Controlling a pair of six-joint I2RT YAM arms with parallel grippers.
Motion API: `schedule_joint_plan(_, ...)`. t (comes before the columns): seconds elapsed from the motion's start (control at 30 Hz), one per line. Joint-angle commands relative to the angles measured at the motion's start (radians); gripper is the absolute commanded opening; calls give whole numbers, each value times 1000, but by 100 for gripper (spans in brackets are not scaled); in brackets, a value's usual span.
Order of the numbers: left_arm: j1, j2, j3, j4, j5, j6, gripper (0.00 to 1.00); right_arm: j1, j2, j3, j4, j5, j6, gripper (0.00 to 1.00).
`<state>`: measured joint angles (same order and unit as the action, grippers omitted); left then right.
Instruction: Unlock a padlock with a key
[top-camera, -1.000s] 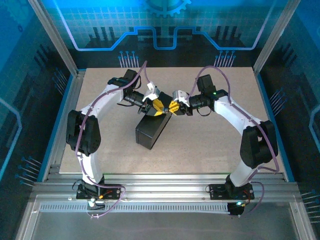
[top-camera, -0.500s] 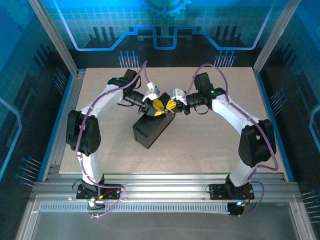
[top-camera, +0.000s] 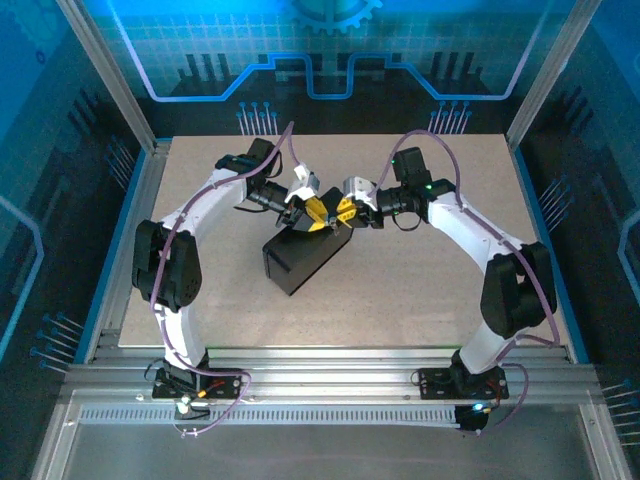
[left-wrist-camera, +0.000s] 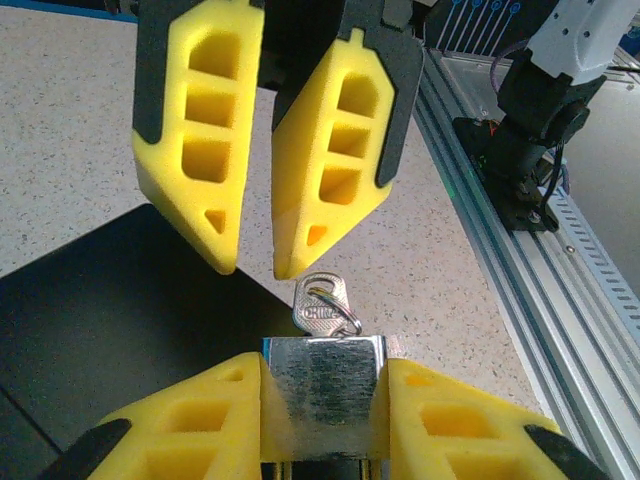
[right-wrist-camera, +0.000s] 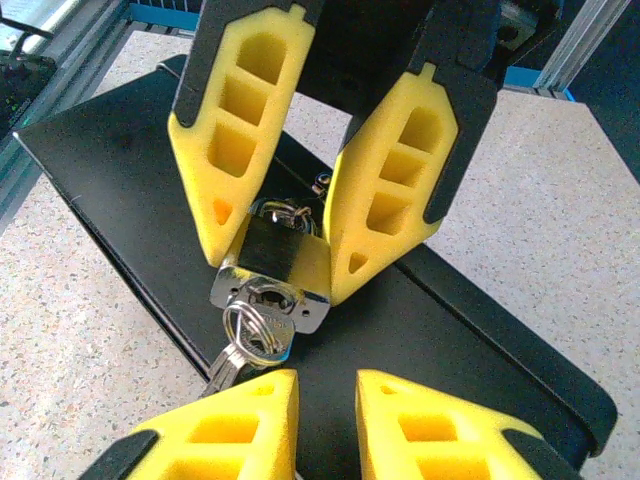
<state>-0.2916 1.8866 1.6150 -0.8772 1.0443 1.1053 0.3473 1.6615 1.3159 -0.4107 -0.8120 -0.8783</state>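
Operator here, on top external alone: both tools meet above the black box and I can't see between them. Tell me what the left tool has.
Observer: The left tool is clamped on the padlock, with the lock's underside facing the right tool.
Operator: Report the key.
Observer: The key is seated in the padlock's underside, with its head sticking out toward the right tool.
Operator: Give me the right tool's grip.
Observer: Its jaws stand apart. The key head lies just short of the fingertips and is not gripped.
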Motion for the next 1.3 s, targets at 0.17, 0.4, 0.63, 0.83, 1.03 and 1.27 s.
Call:
schedule_joint_plan(0.17,3,-31,36,25,84,9,0,-24,-41,-1,-44,-75,-77,22)
schedule_joint_plan(0.4,3,-30,39,27,86,7,0,-5,-25,20,-99,-95,-119,22)
schedule_joint_plan(0.63,3,-32,41,27,91,5,0,10,-3,29,-81,-82,-113,23)
schedule_joint_plan(0.83,3,-30,41,23,89,4,0,28,21,41,-50,-65,-96,22)
schedule_joint_plan(1.03,2,-30,43,23,90,5,0,41,40,52,-27,-48,-79,19)
schedule_joint_plan(1.27,0,-29,42,22,91,8,0,47,50,69,-30,-50,-58,9)
